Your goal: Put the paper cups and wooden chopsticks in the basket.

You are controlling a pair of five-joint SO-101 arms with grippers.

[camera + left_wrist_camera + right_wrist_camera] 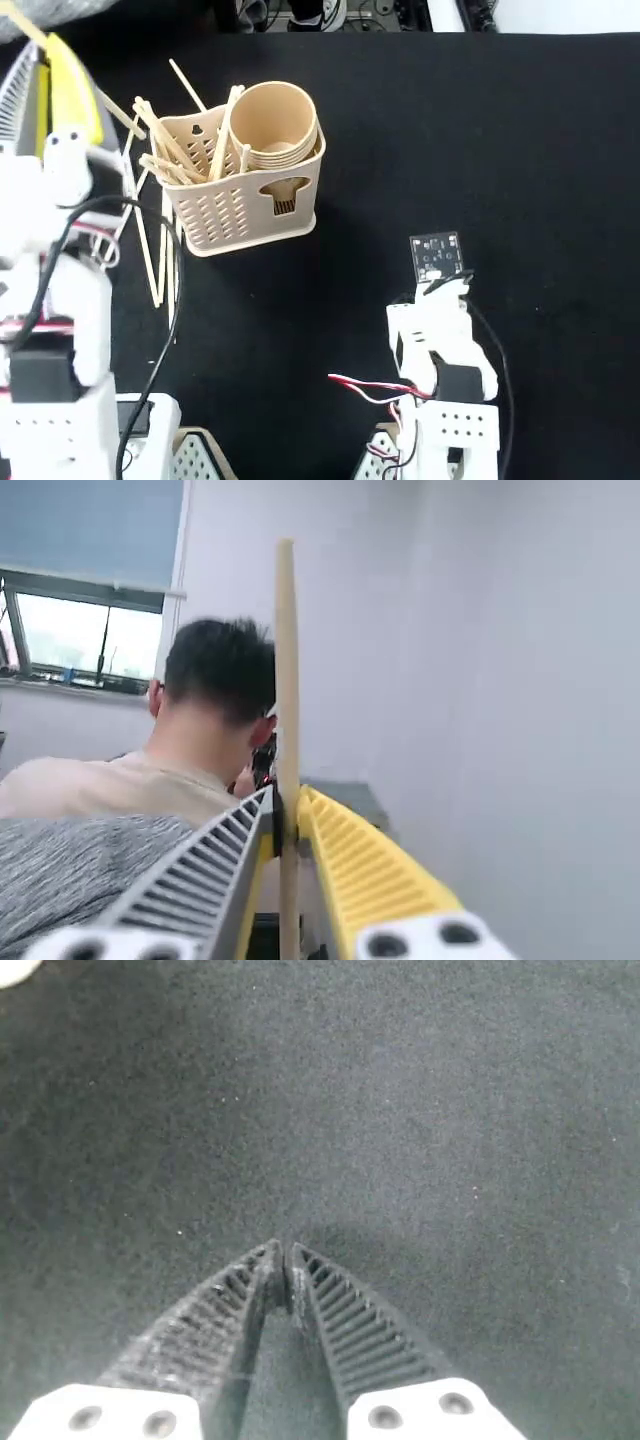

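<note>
Wooden chopsticks (150, 262) lie beside the basket (235, 210); left jaws clamp one.

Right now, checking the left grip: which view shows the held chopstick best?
Left wrist view: the chopstick stands clamped in the left gripper. The high view catches a short stretch at its yellow finger; the right wrist view faces the table.

High view down over table (500, 140) — wrist views close-up
</note>
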